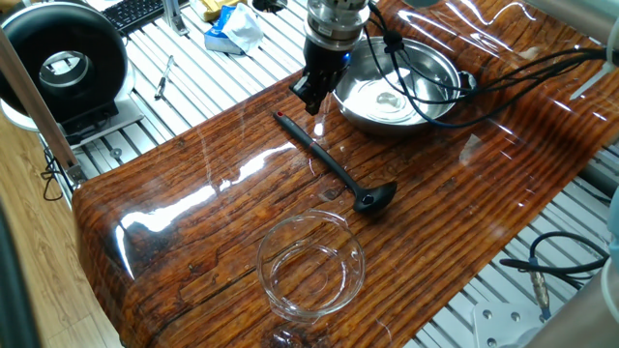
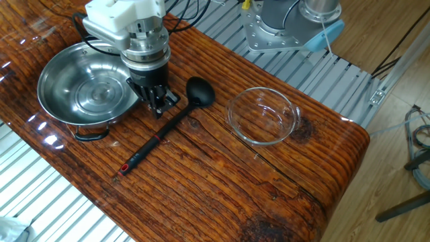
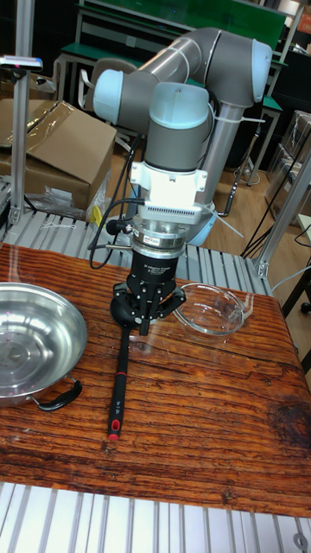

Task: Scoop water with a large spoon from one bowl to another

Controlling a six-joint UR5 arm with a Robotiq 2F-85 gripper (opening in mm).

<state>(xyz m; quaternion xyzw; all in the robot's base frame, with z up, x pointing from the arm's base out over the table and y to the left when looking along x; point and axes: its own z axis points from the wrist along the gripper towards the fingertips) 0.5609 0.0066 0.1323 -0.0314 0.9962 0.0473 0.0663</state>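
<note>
The large spoon (image 1: 329, 164) is a black ladle lying flat on the wooden table, with its red tip (image 2: 123, 171) at one end and its small cup (image 2: 199, 91) towards the glass bowl. My gripper (image 1: 312, 97) hangs well above the table between the steel bowl (image 1: 440, 68) and the ladle's handle (image 3: 121, 371), fingers drawn together on nothing. In the tall fixed view the gripper (image 3: 143, 327) hides the ladle's cup. The steel bowl (image 2: 50, 84) holds a shiny layer of water (image 1: 382, 97). The clear glass bowl (image 2: 263, 115) stands beyond the ladle's cup.
Black cables (image 1: 522, 72) trail from the arm across the steel bowl and table. The arm's base (image 2: 289, 27) is bolted to the slatted metal frame behind the glass bowl. A black round device (image 1: 63, 63) sits off the table's left end.
</note>
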